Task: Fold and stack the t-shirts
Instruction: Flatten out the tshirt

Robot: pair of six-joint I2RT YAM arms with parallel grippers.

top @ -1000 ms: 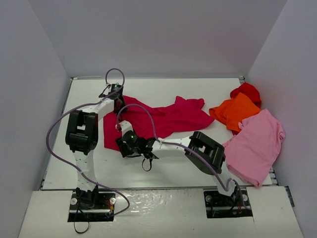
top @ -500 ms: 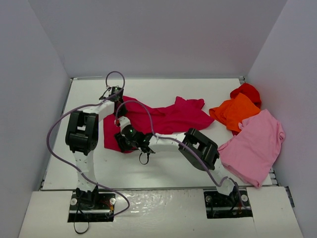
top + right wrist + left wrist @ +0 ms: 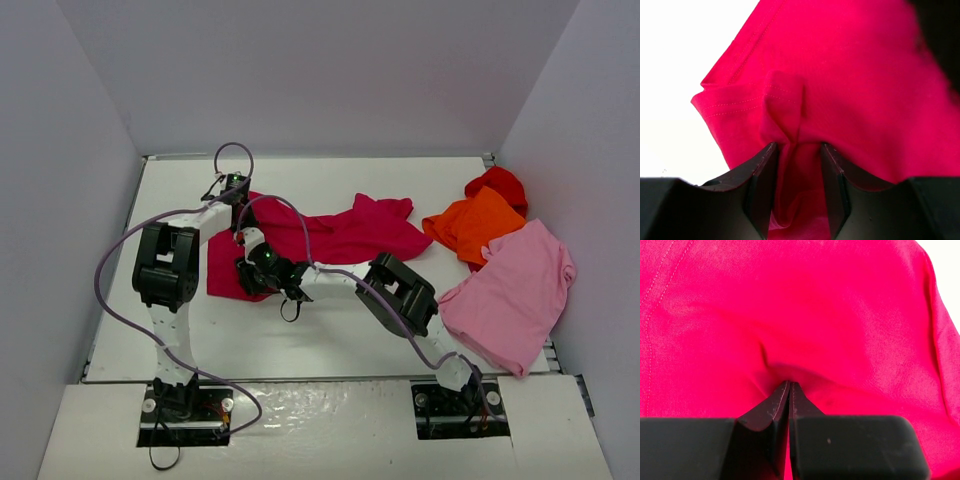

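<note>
Crimson cloth takes up the left and middle of the white table (image 3: pixel 300 345): the crimson t-shirt (image 3: pixel 345 235) lies loosely spread and wrinkled, one sleeve reaching toward the far right of its patch and its left part gathered between the two arms. The left gripper (image 3: pixel 790 385) is at the far left corner of this shirt, and its wrist view shows the two black jaws pressed fully together with a small pinch of crimson fabric caught at the tips, creases running out from that point. The right gripper (image 3: pixel 797 147) reaches across from the right base to the near left edge of the same shirt, just beside the stitched hem; its jaws stand partly apart, and a narrow fold of the crimson cloth stands between them, nearer the left jaw and rising in a puckered ridge above the tips. Bare table shows just left of that hemmed corner in the right wrist view. The other shirts lie well apart from the grippers on the right side of the table: the orange t-shirt (image 3: pixel 478 225) crumpled near the far right, the bright red t-shirt (image 3: pixel 497 183) partly tucked behind it against the wall, and the light pink t-shirt (image 3: pixel 515 290) spread flat nearer the front, its edge overlapping the orange one.
</note>
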